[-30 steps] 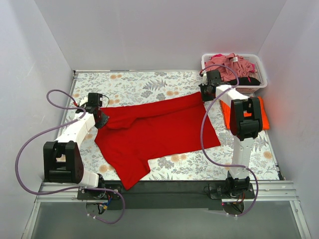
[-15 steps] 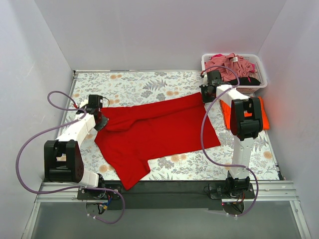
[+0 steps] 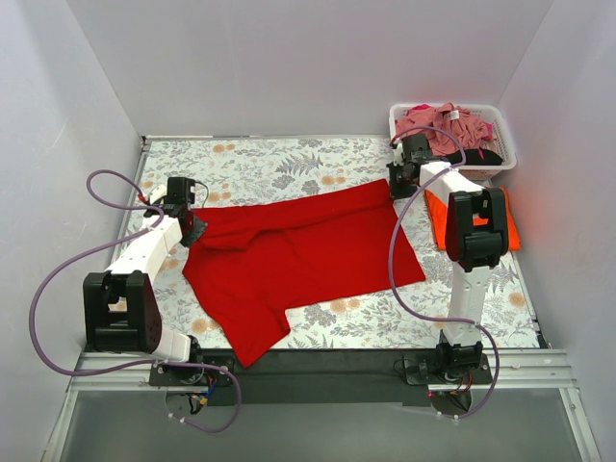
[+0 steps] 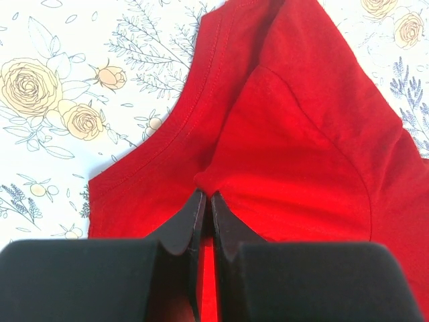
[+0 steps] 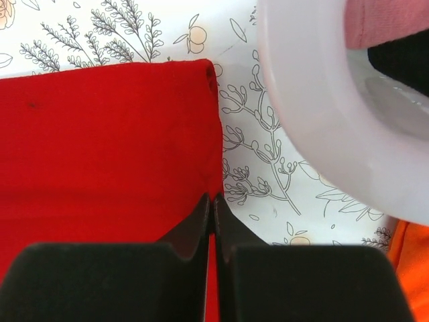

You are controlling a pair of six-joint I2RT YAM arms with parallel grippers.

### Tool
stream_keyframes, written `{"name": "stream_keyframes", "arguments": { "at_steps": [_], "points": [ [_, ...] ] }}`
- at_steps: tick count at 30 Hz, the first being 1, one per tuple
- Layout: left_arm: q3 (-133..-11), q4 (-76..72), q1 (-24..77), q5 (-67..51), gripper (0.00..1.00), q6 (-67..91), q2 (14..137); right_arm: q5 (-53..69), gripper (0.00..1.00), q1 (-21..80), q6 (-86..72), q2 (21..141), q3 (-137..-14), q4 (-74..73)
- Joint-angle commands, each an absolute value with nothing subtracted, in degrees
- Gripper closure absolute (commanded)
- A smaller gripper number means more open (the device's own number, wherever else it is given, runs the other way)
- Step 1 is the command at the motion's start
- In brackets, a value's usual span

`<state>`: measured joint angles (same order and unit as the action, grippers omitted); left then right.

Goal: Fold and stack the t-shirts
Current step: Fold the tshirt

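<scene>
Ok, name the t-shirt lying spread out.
The red t-shirt, spread on the table; the pink and black ones sit in the basket, the orange beside it.

- Four t-shirts: one red t-shirt (image 3: 308, 252) at centre, one orange t-shirt (image 3: 511, 229) at 3 o'clock, one pink t-shirt (image 3: 450, 125) and one black t-shirt (image 3: 484, 156) at 1 o'clock.
- One white plastic basket (image 3: 396, 119), at 1 o'clock.
- One floral table cloth (image 3: 279, 159).
- Two grippers: left gripper (image 4: 208, 198), right gripper (image 5: 213, 200).
</scene>
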<state>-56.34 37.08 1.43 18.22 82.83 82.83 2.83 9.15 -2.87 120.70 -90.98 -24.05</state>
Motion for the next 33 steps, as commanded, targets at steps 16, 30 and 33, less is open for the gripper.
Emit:
{"name": "stream_keyframes", "arguments": {
  "at_steps": [16,30,33],
  "points": [
    [-50.8,33.4,-1.7,15.6,0.59,84.8,77.7,7.6,0.48,8.1,-3.4,115.8,-91.1,-25.6],
    [-59.4,18.9,-9.6,7.1,0.44,81.2,89.7,17.2,0.41,8.3,-7.1,116.7,-95.0,-16.5],
    [-62.6,18.1,-9.6,5.6,0.45,79.8,94.3,17.9,0.45,8.3,-8.2,119.3,-96.5,-14.2]
  ]
}}
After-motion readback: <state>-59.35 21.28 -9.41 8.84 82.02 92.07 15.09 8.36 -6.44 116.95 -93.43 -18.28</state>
